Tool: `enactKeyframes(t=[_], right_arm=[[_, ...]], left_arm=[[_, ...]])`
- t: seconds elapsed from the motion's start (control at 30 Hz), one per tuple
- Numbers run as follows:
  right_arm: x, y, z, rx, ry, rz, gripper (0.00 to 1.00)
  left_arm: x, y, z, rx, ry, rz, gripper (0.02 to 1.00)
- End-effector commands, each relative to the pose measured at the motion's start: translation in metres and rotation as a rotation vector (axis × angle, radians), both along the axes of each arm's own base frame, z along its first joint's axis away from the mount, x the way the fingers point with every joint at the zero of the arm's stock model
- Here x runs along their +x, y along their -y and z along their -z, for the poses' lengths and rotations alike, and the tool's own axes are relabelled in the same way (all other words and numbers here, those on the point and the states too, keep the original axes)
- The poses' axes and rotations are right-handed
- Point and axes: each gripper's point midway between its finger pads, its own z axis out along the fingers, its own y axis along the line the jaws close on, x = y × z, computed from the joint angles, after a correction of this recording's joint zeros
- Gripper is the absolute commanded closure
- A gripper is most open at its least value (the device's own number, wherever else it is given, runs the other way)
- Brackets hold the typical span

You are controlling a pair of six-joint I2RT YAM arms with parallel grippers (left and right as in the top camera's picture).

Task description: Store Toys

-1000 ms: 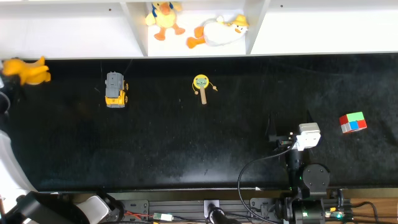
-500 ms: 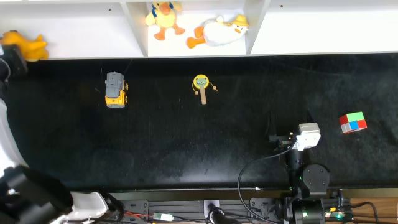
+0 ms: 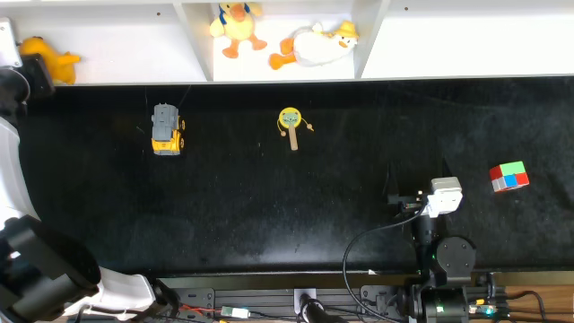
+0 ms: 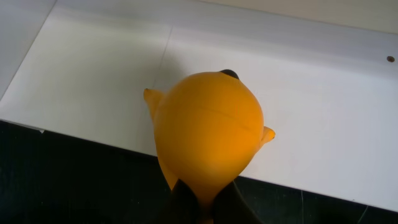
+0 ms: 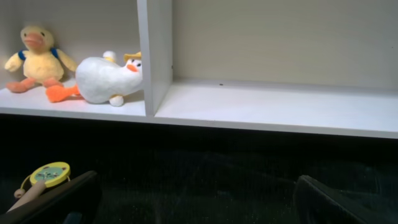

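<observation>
My left gripper (image 3: 34, 74) is at the far left by the white shelf (image 3: 117, 49), shut on an orange plush toy (image 3: 52, 56). In the left wrist view the orange toy (image 4: 208, 134) hangs over the front edge of the left shelf compartment (image 4: 323, 118), pinched between the fingers (image 4: 186, 199). On the black table lie a yellow and grey toy truck (image 3: 166, 128), a small yellow rattle drum (image 3: 291, 124) and a coloured cube (image 3: 508, 177). My right gripper (image 5: 193, 205) is held open well above the table at the right, with nothing between its fingers.
A yellow plush duck (image 3: 237, 24) and a white plush goose (image 3: 314, 45) sit in the middle shelf compartment. The right compartment (image 5: 280, 102) holds nothing. Shelf dividers (image 5: 154, 56) stand between compartments. Cables (image 3: 377, 242) run by the right arm's base.
My left gripper has carried the orange plush level from over the table's far left edge to the front of the left shelf compartment. The right arm has kept still.
</observation>
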Motion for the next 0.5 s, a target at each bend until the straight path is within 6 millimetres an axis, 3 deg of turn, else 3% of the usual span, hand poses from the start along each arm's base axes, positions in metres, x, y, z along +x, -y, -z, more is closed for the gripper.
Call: enactKeyframes(t=[0.03, 0.5], right_arm=[[0.000, 0.000, 0.003, 0.004, 0.002, 0.003, 0.005], [0.000, 0.000, 0.003, 0.004, 0.002, 0.003, 0.005]], left_arm=[[0.007, -0.001, -0.005, -0.017, 0.022, -0.018, 0.982], [0.013, -0.007, -0.025, -0.025, 0.089, -0.070, 0.982]])
